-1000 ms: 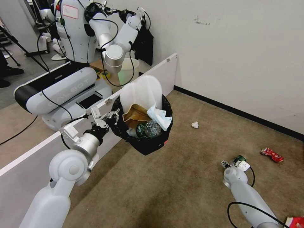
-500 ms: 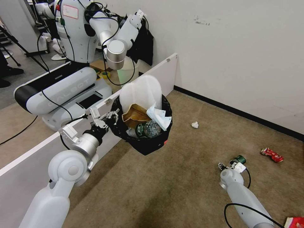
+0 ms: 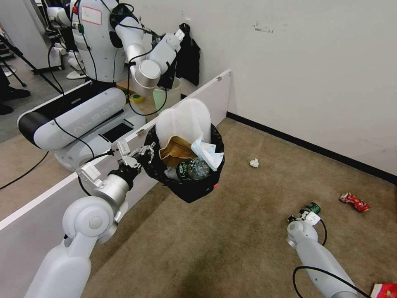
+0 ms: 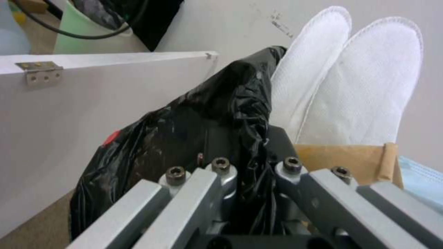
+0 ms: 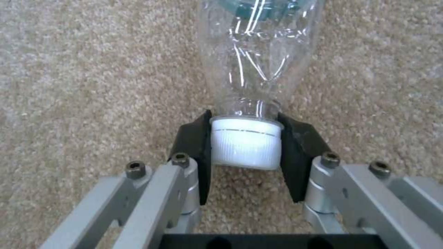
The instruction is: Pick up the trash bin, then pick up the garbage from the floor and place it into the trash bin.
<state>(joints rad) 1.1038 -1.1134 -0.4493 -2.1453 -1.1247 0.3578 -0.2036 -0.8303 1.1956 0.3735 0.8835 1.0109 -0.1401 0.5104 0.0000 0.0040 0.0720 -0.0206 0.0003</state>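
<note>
Two arms in head view: left gripper holds trash bin up by its rim; right gripper low at bottle on floor. L wrist: fingers clamped on black bag, slippers poking out. R wrist: pads either side of bottle cap, touching.

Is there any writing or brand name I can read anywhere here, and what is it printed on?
"GALBOT", faint grey letters on the base of the other robot behind the white partition.
White tag on that robot's torso: too small to read.
Green label on the bottle in the trash bin: unreadable.
Red can on the floor: print unreadable.
</note>
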